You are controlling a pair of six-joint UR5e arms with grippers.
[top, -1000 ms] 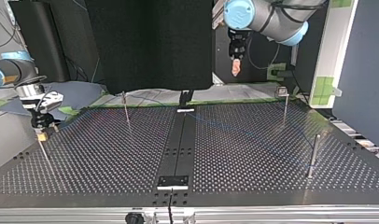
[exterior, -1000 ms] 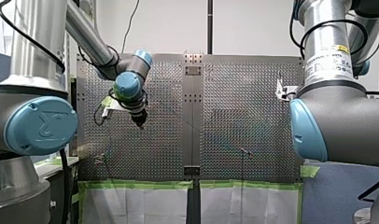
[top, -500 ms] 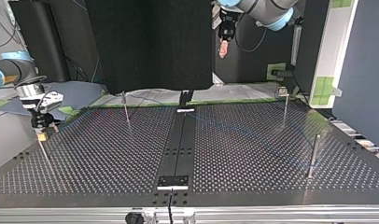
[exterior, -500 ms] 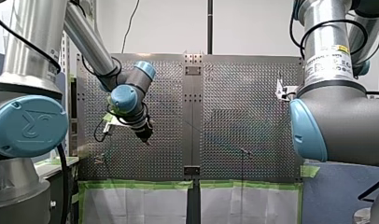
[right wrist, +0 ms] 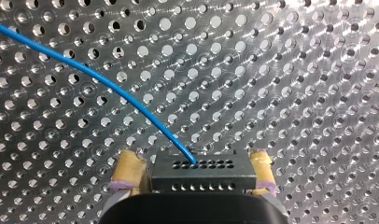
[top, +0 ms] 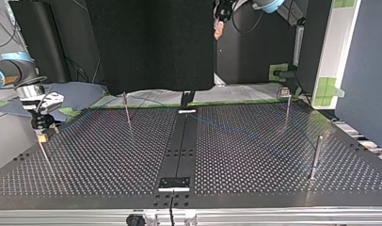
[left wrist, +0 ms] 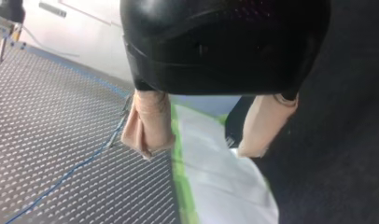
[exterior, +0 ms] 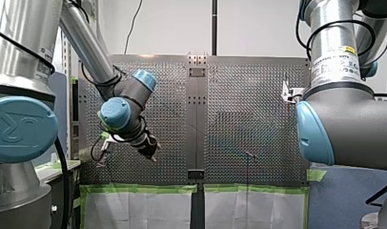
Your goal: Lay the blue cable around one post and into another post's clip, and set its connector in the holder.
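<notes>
The blue cable runs over the perforated table into a black connector. My right gripper is shut on that connector, with a yellow pad against each side. In the top view this gripper hangs at the left, over a thin post. From there the cable shows faintly across the table towards the right-hand posts. My left gripper is open and empty, its beige pads wide apart. It hangs high above the table's far side. Far below it lies the cable.
Thin posts stand at the top view's middle left, back right and right. A black strip runs down the table's middle. Green tape and white sheet edge the table. My right arm's body fills the front view's right.
My left arm has lifted its open gripper well clear of the table, towards the top view's upper edge and slightly left. My right gripper and the connector have stayed put.
</notes>
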